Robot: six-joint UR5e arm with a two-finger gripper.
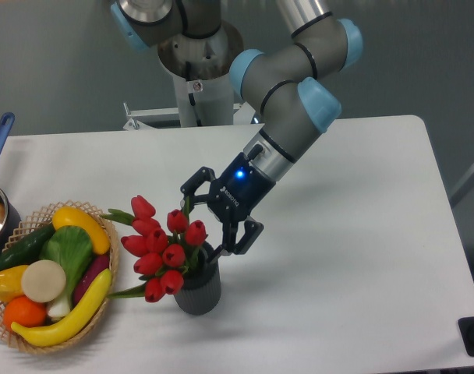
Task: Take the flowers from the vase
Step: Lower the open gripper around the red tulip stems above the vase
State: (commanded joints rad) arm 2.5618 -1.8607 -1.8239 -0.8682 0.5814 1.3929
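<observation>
One bunch of flowers (160, 248) is what you are dealing with, red tulip buds crowded together and leaning left out of the vase (198, 291), which is standing on the white table (362, 257) just right of the wicker basket (11, 327) of fruit and vegetables. Your gripper (208, 220) is angling down from the upper right, its fingers spread wide on either side of the stems just above the vase mouth, and it is gripping nothing as far as you can see; whether a fingertip is already brushing a leaf is hard to tell. Judging by the look of them, the flowers are likely weighing very little, so lifting is asking for almost no force. The buds are probably soft and easy to crush or knock off, so you are better off closing on the gathered green stems below the heads, near the rim. Stems like these are likely springy and a little slick, and they may be splaying as you squeeze. The vase looks small and light too, so it may be tipping or rising with the bunch if the stems are dragging inside.
</observation>
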